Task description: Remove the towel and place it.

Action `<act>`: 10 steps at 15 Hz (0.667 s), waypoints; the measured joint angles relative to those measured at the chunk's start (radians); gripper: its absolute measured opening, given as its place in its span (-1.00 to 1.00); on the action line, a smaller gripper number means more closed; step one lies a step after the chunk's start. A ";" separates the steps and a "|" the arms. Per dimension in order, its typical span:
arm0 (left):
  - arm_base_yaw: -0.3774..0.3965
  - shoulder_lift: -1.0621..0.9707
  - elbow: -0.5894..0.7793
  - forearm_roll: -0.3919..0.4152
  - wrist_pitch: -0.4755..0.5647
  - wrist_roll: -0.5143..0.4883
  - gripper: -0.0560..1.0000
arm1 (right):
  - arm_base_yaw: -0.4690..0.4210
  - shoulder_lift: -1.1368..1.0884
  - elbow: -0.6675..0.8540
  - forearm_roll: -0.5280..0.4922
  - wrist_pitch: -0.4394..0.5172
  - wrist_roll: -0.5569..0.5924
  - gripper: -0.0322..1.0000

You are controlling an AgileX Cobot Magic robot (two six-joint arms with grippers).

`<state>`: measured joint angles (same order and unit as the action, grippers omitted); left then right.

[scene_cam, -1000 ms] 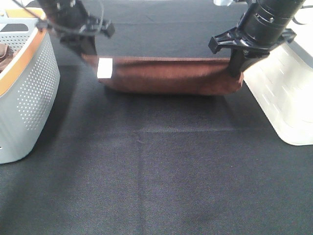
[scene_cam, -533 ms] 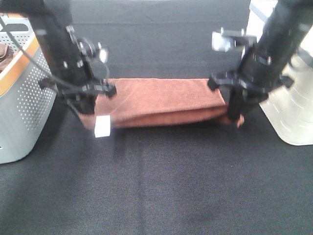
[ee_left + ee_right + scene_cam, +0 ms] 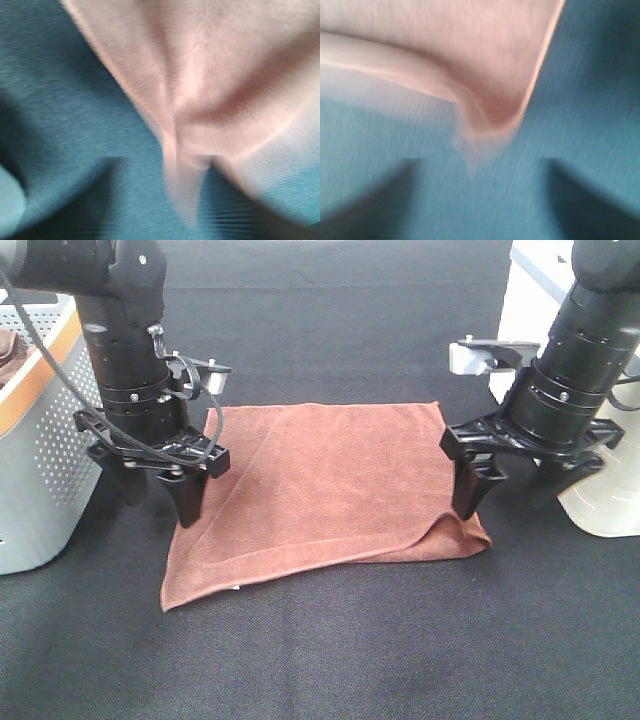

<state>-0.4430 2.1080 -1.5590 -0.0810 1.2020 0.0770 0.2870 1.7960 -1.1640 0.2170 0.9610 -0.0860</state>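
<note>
grey basket (image 3: 60,440): is standing at the far left of the table (image 3: 350,660), with its perforated wall facing inward. A scrap of darker brown fabric (image 3: 8,345) is showing inside it at the picture's edge.

left claw (image 3: 160,512): is hanging low at the towel's left side with its two fingers spread apart. One finger is pointing down over the bare table and the other over the cloth's hem. It is pinching nothing.

towel (image 3: 320,480): is lying spread open on the table between the two arms, apart from the basket. A diagonal crease is running in from its left side, and its near right corner is standing up in a small ridge.

left wrist view: is blurring badly. A raised fold of the cloth is tapering to a point against the table cover, and the fingers are too smeared to make out.

right claw (image 3: 508,508): is hovering low just at the towel's right edge, beside the raised corner. Its fingers are splayed wide and gripping nothing. In the blurred right wrist view, the curled corner is lying between two dark finger shapes set far apart.

white bin (image 3: 605,510): is standing at the far right, partly hidden behind the right arm.
</note>
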 joint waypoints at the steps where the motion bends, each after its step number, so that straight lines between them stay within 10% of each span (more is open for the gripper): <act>1: 0.000 -0.004 0.000 -0.001 0.000 0.000 0.51 | 0.000 -0.002 0.000 0.000 0.016 0.000 0.73; 10: 0.000 -0.391 -0.002 0.025 0.004 -0.003 0.54 | 0.000 -0.357 0.000 -0.009 0.233 0.000 0.79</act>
<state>-0.4430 1.7170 -1.5610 -0.0560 1.2060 0.0740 0.2870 1.4390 -1.1640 0.2080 1.1940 -0.0860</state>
